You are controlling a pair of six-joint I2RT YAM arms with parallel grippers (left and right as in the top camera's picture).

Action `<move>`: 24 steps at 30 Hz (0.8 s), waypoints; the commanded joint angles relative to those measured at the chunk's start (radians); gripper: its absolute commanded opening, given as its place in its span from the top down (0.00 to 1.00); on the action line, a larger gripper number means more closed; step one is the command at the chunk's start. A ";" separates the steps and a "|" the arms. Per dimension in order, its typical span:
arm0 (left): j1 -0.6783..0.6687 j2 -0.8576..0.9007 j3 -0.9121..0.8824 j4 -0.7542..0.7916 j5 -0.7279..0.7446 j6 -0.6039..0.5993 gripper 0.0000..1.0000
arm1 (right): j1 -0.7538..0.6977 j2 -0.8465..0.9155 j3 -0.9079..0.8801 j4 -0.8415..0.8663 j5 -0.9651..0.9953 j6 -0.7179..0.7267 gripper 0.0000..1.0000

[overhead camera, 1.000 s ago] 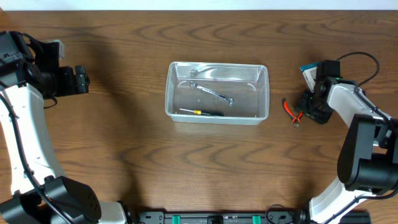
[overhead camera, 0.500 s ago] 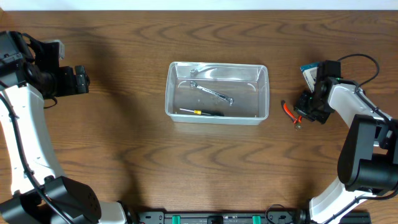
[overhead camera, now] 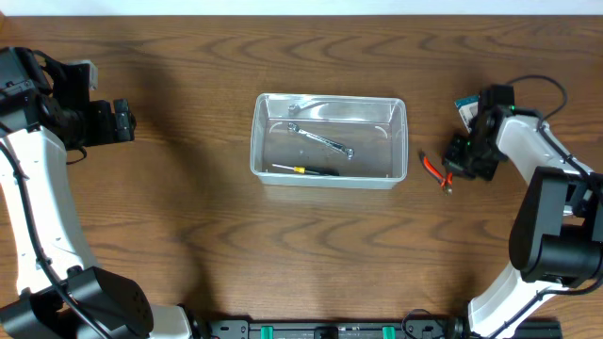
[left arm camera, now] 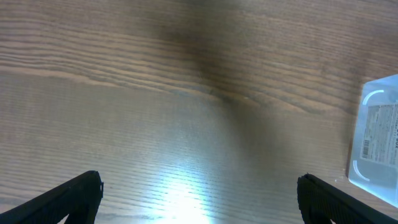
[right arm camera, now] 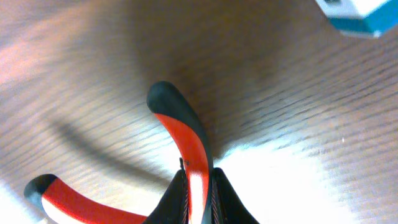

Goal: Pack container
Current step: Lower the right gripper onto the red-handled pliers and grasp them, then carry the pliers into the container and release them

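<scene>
Right wrist view reveals right end effector (right arm camera: 200, 198) clenched on pliers (right arm camera: 184, 134), unclear overhead; left end effector (left arm camera: 199, 198) released.

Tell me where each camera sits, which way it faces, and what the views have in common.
Overhead: above the table, looking straight down at the container, both arms, left gripper and right gripper in view.
Left wrist: high over the table, facing a labelled box at the frame's right edge; its own open fingertips show.
Right wrist: close over the table, looking down at the pliers that its fingers clamp.
Shared: overhead and right wrist both show the pliers and the blue-and-white box.
</scene>
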State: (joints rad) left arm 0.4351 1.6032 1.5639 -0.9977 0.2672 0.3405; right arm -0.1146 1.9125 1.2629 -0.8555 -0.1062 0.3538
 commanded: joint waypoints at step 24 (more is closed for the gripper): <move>-0.002 0.010 -0.005 0.005 0.010 0.005 0.02 | 0.499 0.011 0.278 -0.024 -0.008 -0.946 0.99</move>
State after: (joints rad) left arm 0.4351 1.6032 1.5639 -0.9909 0.2672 0.3405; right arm 0.3775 1.8797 1.5471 -0.8875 -0.1120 -0.5316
